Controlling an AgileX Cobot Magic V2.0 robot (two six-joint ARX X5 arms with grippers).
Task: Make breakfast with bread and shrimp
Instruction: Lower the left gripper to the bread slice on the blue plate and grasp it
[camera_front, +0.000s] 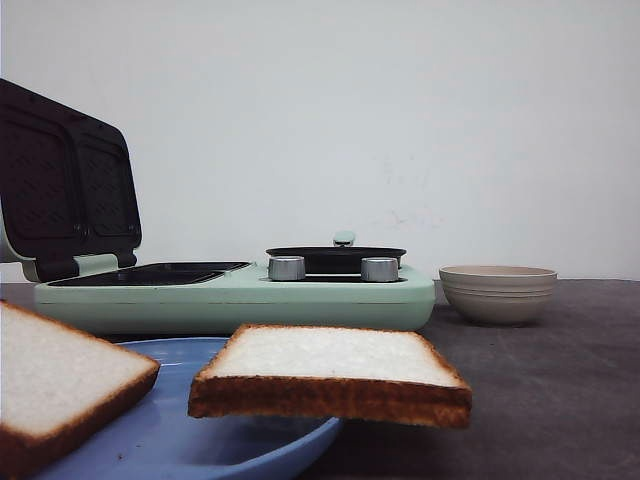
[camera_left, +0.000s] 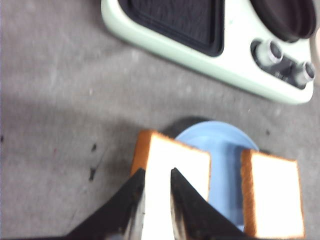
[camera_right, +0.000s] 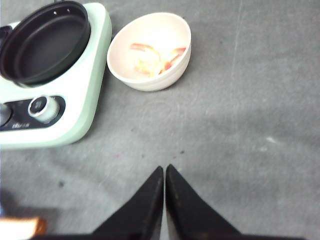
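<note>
Bread overhangs blue plate before breakfast maker.

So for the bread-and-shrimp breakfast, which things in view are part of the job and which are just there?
Part of the job:
- two bread slices: both on the blue plate
- shrimp in the beige bowl
- green sandwich maker, lid open, with its black pan

Just there:
- right pincer, shut on nothing
- grey table
</note>
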